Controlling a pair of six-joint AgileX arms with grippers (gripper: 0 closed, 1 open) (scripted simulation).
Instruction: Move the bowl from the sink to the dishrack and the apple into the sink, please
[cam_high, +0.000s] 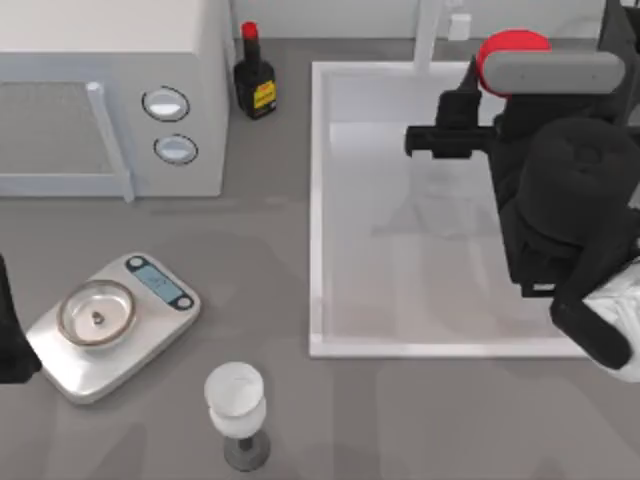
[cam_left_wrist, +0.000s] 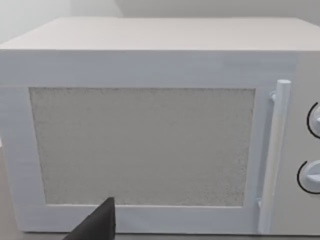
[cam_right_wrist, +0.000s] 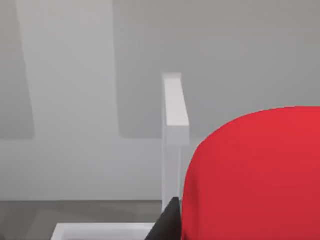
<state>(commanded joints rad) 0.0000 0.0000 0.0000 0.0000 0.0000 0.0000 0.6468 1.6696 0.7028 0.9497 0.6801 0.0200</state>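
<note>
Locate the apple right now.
Top view: the apple is at the far right of the sink, near the tap, by the right gripper; it looms close in the right wrist view.

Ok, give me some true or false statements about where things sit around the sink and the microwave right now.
1. The small bright-red apple is by the far rim of the large white sink. True.
2. The clear wine glass stands inside the sink. False: it stands on the grey table, outside the sink's near left corner.
3. A dark bottle with a red cap stands between the white microwave and the sink. True.
4. The right gripper is above the silver kitchen scale. False: it is over the sink's far right part, next to the apple; the left arm is parked at the table's left edge.
</note>
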